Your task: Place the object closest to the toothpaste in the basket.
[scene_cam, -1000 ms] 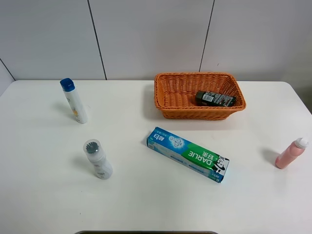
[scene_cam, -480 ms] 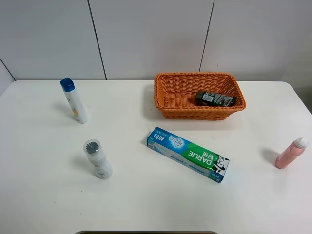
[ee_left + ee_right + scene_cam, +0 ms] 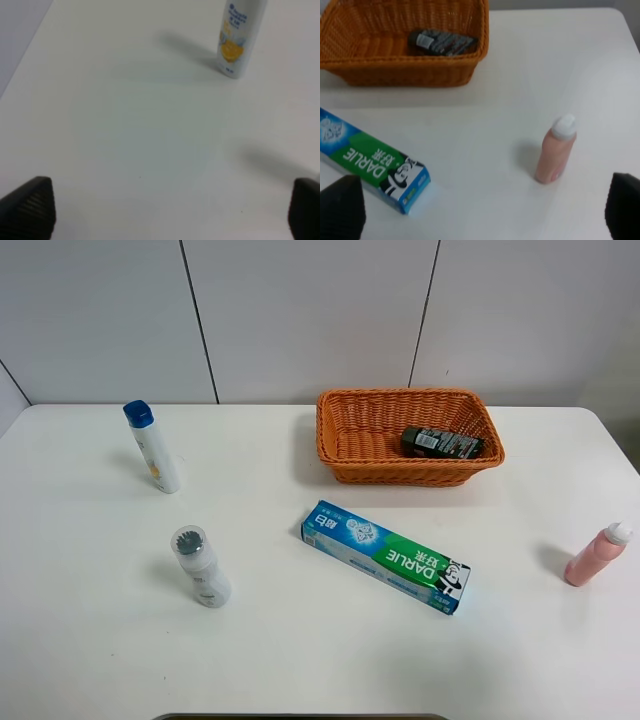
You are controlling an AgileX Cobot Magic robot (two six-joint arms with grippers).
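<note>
White surface (image 3: 90,640), basket (image 3: 345,465) at 12 o'clock holding a dark pack (image 3: 442,442); toothpaste (image 3: 385,556) lies centre. Nearest loose item looks like the pink bottle (image 3: 596,555) at 3 o'clock. My right tool (image 3: 480,210) gapes wide, empty; reaching comes next.

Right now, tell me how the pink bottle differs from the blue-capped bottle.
The pink bottle has a pink body and white cap; the blue-capped bottle is white with a blue cap and yellow print. The pink bottle stands near the table's right edge, the blue-capped one at the left, and it looks shorter. Both stand on the table, outside the basket.
</note>
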